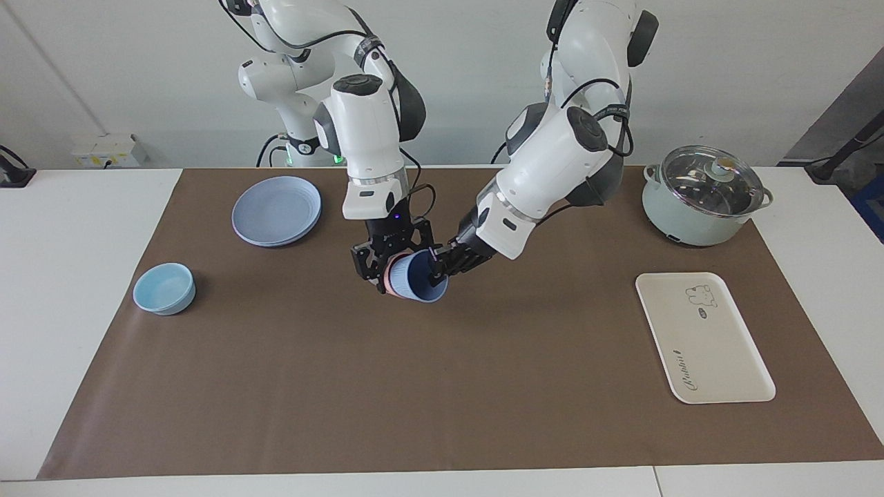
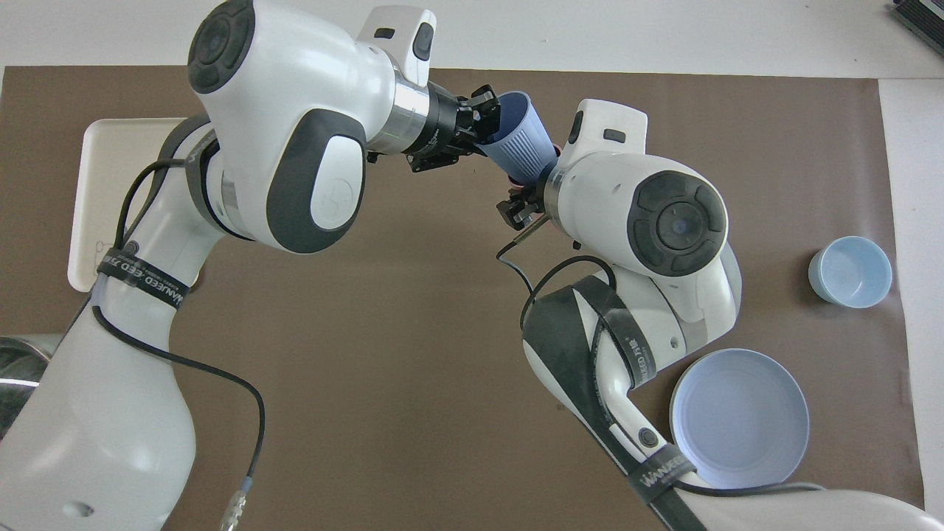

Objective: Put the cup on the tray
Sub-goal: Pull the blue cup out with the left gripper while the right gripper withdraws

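Note:
The periwinkle-blue cup [image 1: 423, 277] is held tilted in the air over the middle of the brown mat, its open mouth turned away from the robots; it also shows in the overhead view [image 2: 520, 144]. My left gripper [image 1: 436, 269] is shut on the cup's rim, one finger inside; it also shows in the overhead view [image 2: 490, 118]. My right gripper [image 1: 385, 276] grips with its jaws wide apart at the cup's base, where a pink cup [image 1: 394, 277] shows around it. The cream tray [image 1: 704, 338] lies flat at the left arm's end, partly hidden under the left arm in the overhead view [image 2: 92, 169].
A light-blue bowl [image 1: 164, 288] and a stack of round blue plates [image 1: 276, 209] sit toward the right arm's end. A pale green pot with a glass lid [image 1: 704, 197] stands near the tray, nearer to the robots.

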